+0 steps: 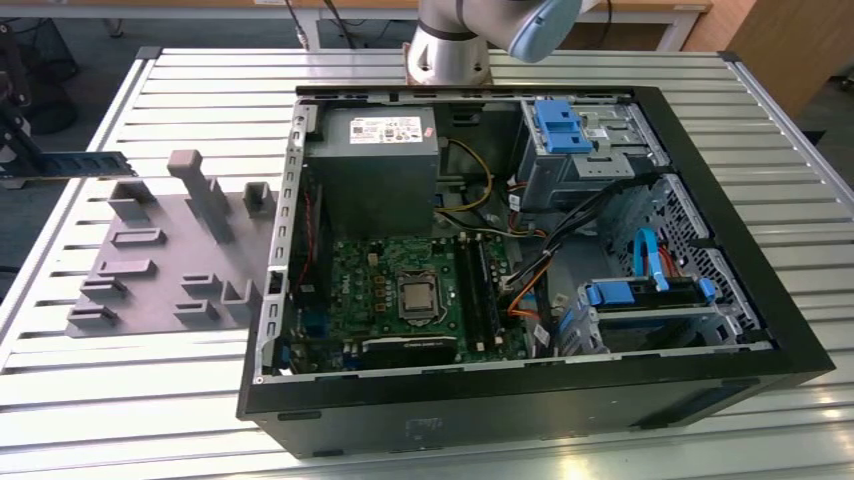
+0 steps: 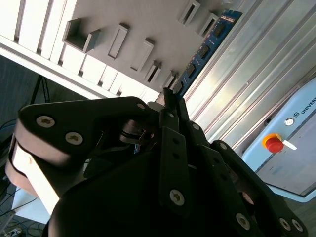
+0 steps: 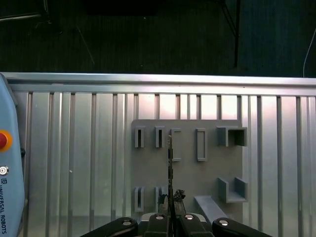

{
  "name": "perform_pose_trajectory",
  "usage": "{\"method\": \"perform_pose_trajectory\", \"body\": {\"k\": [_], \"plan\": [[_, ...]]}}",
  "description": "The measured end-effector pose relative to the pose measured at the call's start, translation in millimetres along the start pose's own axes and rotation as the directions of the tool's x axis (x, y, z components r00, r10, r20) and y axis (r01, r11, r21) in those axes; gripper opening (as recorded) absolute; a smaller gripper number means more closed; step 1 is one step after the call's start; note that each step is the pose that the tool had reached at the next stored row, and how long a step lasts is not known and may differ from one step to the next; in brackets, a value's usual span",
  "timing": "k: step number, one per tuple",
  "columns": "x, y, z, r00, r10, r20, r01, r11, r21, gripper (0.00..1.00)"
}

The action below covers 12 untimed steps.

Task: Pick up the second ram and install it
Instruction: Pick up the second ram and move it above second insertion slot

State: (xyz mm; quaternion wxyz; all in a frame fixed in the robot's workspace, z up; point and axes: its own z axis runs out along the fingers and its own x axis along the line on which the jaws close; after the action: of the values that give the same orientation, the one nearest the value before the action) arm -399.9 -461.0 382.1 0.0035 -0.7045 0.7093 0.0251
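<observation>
**Second ram gripped and clear of the fixture; install not yet made**

The second ram (image 2: pixel 205 47) is clamped by one end between the fingers of the gripper (image 3: pixel 171 197). In the second wrist view its blue board and row of black chips are seen running out from the fingertips. In the first wrist view it is seen edge-on as a thin dark line over the grey fixture (image 3: pixel 187 170).

In the exterior view the stick (image 1: pixel 83 165) is held lengthwise at the exterior view's left, near the edge of the desk (image 1: pixel 134 400). It is apart from the fixture (image 1: pixel 160 280) and seated in none of its holders. The pick-up is therefore judged to be done, and the carry to the board is judged to be the step in hand.

The ram is well apart from the open computer case (image 1: pixel 534 410). No part of it is over the motherboard (image 1: pixel 380 270).

For the install, the stick's long edge would have to be brought in line with the memory slots (image 1: pixel 478 290) beside the processor socket. It would have to be held upright and squarely over a free slot, then pressed down evenly. Care is called for around the cables crossing the case close to the slots. Which slot is free cannot be told.
</observation>
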Motion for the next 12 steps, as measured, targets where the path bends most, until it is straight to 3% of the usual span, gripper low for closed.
{"method": "perform_pose_trajectory", "body": {"k": [12], "plan": [[0.0,-5.3,-0.1,1.0000,0.000,0.0001,0.000,1.0000,0.0000,0.14]]}}
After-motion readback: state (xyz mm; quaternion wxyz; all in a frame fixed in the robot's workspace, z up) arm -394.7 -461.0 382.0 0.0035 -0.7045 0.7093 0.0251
